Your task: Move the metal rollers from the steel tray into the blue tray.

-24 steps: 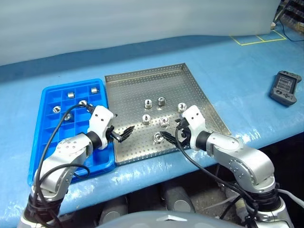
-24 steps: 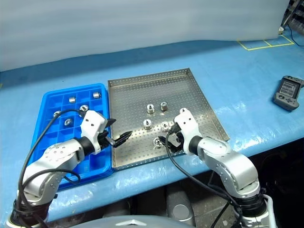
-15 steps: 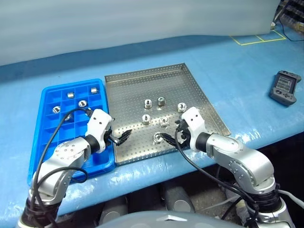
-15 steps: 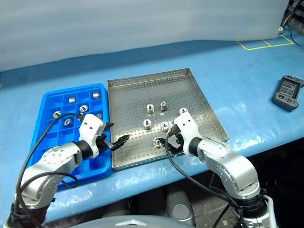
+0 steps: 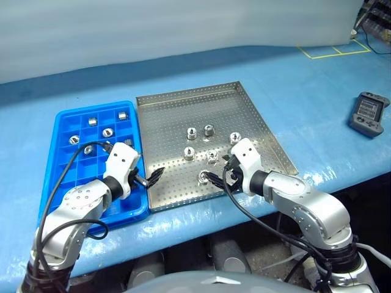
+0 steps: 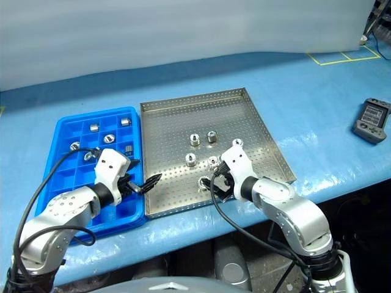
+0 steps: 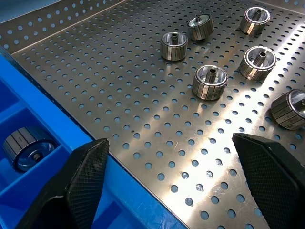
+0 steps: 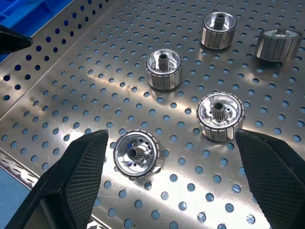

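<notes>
While both arms hover low over the near edge of the steel tray [image 5: 244, 110], nothing is held. The left gripper [image 5: 153, 177] stands wide and empty, fingers spread over the seam where the steel tray meets the blue tray [image 5: 58, 177]. The right gripper [image 5: 215, 177] is just as wide, straddling the nearest roller [image 8: 137, 154], which lies with its face up close to the tray's front rim.

Six metal rollers [image 5: 208, 129] sit loose on the perforated floor, and a handful already rest in the blue tray's far compartments, one roller [image 7: 24, 145] near the left gripper's finger. So the job looks partly done, with the next pick likely the near one on the right.

Here's the risk, as I read it. That nearest roller sits close to a second roller [image 8: 220, 116], which lies just beyond the open right fingers. Close now and a pad could nudge one sideways so it rolls away on its rim. These things are round and shiny; a pinch off centre may squirt one out, and the low front rim, with the bench [image 5: 317, 91] edge just beyond, is no great barrier. The left gripper, hanging over the tray wall, could also clip that blue edge and shift the tray if it drops straight down.
</notes>
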`<state>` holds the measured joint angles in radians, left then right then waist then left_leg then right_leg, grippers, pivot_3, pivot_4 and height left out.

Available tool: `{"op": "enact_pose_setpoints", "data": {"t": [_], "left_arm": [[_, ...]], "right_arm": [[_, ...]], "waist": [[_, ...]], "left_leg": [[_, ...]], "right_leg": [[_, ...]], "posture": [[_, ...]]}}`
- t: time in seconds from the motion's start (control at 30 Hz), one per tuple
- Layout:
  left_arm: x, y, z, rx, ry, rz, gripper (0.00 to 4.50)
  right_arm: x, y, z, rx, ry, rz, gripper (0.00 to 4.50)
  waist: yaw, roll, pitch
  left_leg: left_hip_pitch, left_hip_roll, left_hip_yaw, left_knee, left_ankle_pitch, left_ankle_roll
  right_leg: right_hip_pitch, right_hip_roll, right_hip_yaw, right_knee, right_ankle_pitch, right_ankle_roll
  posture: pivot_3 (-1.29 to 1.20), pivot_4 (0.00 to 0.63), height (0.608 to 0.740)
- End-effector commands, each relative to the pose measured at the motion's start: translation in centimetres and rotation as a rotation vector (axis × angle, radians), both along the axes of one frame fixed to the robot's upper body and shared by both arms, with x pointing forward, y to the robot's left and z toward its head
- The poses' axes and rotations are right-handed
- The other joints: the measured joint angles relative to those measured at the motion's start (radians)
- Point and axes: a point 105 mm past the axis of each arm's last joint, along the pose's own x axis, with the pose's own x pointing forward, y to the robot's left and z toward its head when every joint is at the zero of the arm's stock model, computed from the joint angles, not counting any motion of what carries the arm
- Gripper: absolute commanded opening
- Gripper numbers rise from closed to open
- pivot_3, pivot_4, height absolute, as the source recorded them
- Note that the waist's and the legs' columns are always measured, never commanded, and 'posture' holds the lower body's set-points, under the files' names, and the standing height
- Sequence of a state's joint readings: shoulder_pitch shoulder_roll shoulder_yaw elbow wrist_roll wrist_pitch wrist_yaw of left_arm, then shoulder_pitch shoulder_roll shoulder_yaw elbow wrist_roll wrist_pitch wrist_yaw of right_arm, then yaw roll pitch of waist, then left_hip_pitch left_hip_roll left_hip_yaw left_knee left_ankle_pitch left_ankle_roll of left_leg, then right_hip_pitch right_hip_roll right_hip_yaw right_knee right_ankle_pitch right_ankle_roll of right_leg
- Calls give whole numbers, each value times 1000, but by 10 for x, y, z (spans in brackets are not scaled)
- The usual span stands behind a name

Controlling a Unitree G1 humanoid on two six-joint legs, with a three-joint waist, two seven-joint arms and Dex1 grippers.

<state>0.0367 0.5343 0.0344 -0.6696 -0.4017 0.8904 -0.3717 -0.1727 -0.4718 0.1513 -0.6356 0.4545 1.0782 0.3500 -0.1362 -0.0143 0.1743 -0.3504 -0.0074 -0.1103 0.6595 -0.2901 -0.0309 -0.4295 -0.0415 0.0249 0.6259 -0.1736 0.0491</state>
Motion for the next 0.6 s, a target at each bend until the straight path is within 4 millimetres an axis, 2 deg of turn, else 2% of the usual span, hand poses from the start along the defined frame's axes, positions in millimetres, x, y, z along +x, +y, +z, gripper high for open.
{"op": "enact_pose_setpoints", "data": {"t": [0.03,0.3,0.6], "left_arm": [[-1,-1,14,4,-54,-12,4500],[5,-9,19,-10,-74,-42,4500],[44,-46,31,-24,-68,-164,4500]], "right_arm": [[-1,4,8,8,-38,20,4474],[-1,5,8,10,-35,22,4474],[1,7,8,14,-43,22,4474]], "waist": [[2,0,0],[4,0,0],[12,0,0]], "left_leg": [[0,0,0,0,0,0],[0,0,0,0,0,0],[0,0,0,1,0,0]], "right_leg": [[0,0,0,0,0,0],[0,0,0,0,0,0],[0,0,0,0,0,1]], "posture": [[-174,150,740],[-170,150,740],[-179,150,740]]}}
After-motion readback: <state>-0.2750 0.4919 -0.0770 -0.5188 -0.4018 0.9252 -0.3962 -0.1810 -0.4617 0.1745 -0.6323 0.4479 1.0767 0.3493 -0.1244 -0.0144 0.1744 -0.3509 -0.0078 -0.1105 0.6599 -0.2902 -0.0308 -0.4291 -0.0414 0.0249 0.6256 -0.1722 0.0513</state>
